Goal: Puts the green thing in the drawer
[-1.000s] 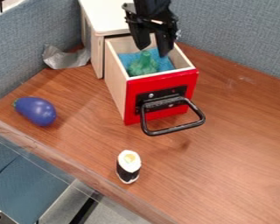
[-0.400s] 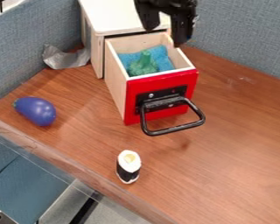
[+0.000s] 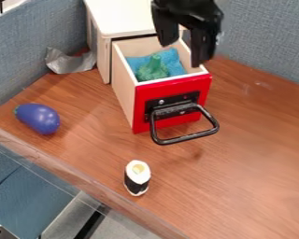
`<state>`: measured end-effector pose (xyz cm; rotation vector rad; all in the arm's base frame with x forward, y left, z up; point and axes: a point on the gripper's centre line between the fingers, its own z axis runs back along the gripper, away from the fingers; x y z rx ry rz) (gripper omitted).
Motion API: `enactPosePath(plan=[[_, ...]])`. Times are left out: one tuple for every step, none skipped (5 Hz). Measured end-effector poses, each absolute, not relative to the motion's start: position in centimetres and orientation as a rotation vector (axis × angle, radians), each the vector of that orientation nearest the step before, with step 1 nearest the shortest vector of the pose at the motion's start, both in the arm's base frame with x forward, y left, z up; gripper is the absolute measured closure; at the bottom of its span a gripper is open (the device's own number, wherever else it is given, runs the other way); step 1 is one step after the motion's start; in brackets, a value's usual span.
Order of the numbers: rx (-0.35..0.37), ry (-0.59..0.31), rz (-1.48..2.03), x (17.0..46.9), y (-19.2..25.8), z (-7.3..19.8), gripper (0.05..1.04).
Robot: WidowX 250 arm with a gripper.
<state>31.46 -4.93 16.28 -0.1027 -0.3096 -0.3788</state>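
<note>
"What's moved?"

"The fingers [image 3: 203, 46]. Since the last frame they've risen and swung toward three o'clock. The rest sits as it was."

"Holding anything?"

"No, they're spread, with nothing between them. That fits a finished release."

"And the green thing [image 3: 153, 70]?"

"Inside the drawer [image 3: 171, 87], on the blue cloth [image 3: 174, 60], which probably cushions it. The fingers hang at about two o'clock from it."

"Why is the drawer out?"

"To leave its top uncovered, I'd say, so things can be lowered in. Its handle [image 3: 186, 137] points to about six o'clock, handy for pulling."

"Those other toys?"

"Eggplant [image 3: 38, 118] past eight o'clock, sushi roll [image 3: 138, 177] near six, both on the surface [image 3: 252, 158], well apart from the drawer. The placing looks done; backing away without bumping the rim comes next."
</note>
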Motion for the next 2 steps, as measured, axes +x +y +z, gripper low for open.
enactPosePath(plan=[[-0.116,-0.243,-0.405,30.0,-5.9,14.9,0.083],[-0.113,-0.202,-0.422,29.0,-6.4,13.5,0.083]])
